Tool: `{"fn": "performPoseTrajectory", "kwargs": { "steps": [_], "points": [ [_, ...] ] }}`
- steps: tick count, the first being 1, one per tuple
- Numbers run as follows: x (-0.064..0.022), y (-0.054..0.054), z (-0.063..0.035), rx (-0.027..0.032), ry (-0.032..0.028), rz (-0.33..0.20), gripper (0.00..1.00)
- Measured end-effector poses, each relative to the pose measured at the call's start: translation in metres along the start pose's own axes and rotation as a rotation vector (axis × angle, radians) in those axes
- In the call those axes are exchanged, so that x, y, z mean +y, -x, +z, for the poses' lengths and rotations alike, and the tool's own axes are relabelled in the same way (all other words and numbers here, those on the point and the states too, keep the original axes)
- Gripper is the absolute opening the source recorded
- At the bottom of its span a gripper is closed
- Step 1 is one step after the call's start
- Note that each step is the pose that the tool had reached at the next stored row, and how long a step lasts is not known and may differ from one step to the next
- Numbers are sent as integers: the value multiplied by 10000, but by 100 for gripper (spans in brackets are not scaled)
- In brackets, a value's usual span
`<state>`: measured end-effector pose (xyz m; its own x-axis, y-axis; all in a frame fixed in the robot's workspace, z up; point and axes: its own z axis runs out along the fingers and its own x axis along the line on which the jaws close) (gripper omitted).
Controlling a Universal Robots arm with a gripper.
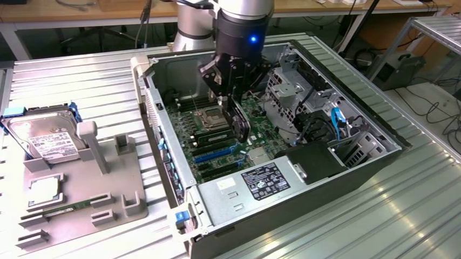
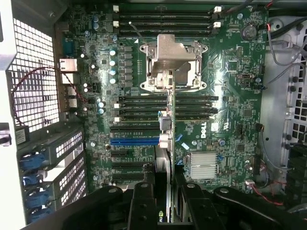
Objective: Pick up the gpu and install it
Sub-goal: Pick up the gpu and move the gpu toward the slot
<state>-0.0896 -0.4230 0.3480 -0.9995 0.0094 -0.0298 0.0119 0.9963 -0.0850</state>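
My gripper (image 1: 230, 96) is inside the open computer case (image 1: 374, 156), shut on the gpu (image 1: 240, 123). The gpu is a thin dark card held on edge, hanging from the fingers over the green motherboard (image 1: 216, 143). In the wrist view the gpu (image 2: 167, 143) appears edge-on as a narrow strip running out from between the black fingers (image 2: 144, 201) of the gripper (image 2: 166, 187). Its lower edge lies crosswise to the expansion slots, past the right end of the blue slot (image 2: 134, 141). I cannot tell whether the card touches a slot.
The CPU socket (image 2: 170, 62) and memory slots (image 2: 163, 21) sit beyond the card. A drive cage (image 1: 288, 91) and cables crowd the exterior view's right of the case, with the power supply (image 1: 252, 183) in front. A hard drive (image 1: 43, 137) and memory stick (image 1: 68, 208) rest on the grey fixture (image 1: 129, 205).
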Motion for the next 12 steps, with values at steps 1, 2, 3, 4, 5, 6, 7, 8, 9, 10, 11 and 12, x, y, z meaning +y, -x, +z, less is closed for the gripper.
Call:
{"fn": "performPoseTrajectory", "kwargs": {
  "steps": [1,2,3,4,5,6,7,8,9,10,11,12],
  "points": [
    [1,8,2,0,-1,-3,26],
    [2,15,3,0,-1,-5,26],
    [3,24,5,0,-2,-8,26],
    [4,34,8,0,-1,-13,26],
    [5,43,9,-1,-1,-17,26],
    [6,51,10,-1,-1,-20,26],
    [5,58,10,1,13,-21,26],
    [6,61,10,1,69,-19,26],
    [6,65,11,2,176,-16,26],
    [6,69,11,2,371,-11,26],
    [6,72,11,4,491,-7,26],
    [6,74,11,5,594,-4,26]
  ]
}}
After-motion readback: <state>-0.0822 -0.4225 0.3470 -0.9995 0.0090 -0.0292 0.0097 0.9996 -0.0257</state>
